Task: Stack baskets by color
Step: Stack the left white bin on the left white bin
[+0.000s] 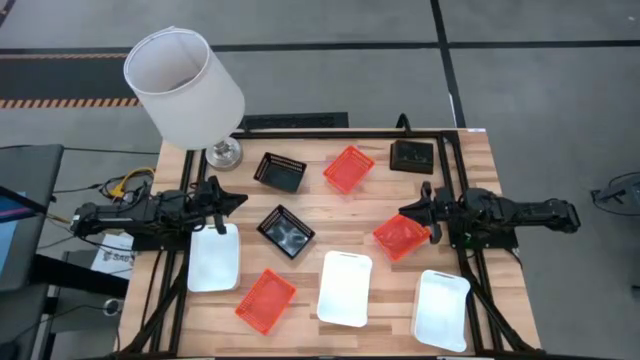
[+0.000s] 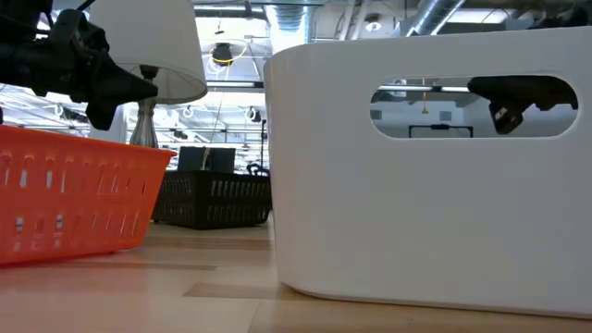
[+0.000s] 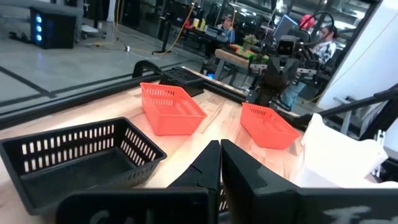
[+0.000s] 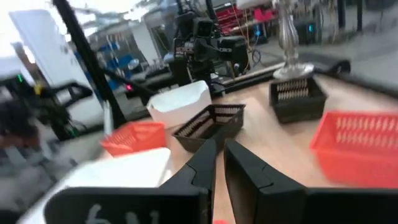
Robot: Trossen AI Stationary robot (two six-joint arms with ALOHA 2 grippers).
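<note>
Three orange, three black and three white baskets lie spread singly over the wooden table. My right gripper (image 1: pixel 415 212) hovers slightly open above the orange basket (image 1: pixel 402 236) at the right middle, which sits tilted; the left wrist view shows that basket (image 3: pixel 267 124) under the right arm. A sliver of orange shows below the right fingers (image 4: pixel 245 168). My left gripper (image 1: pixel 230 200) hovers shut and holds nothing, just beyond the white basket (image 1: pixel 214 257) and left of a black basket (image 1: pixel 286 231). The left fingers (image 3: pixel 239 165) meet left of that black basket (image 3: pixel 74 162).
A lamp with a large white shade (image 1: pixel 185 85) stands at the back left corner. Other baskets: black (image 1: pixel 281 171), orange (image 1: pixel 349 168), black (image 1: pixel 412 156) at the back; orange (image 1: pixel 266 300), white (image 1: pixel 345 288), white (image 1: pixel 442 309) along the front. People sit at desks beyond the table.
</note>
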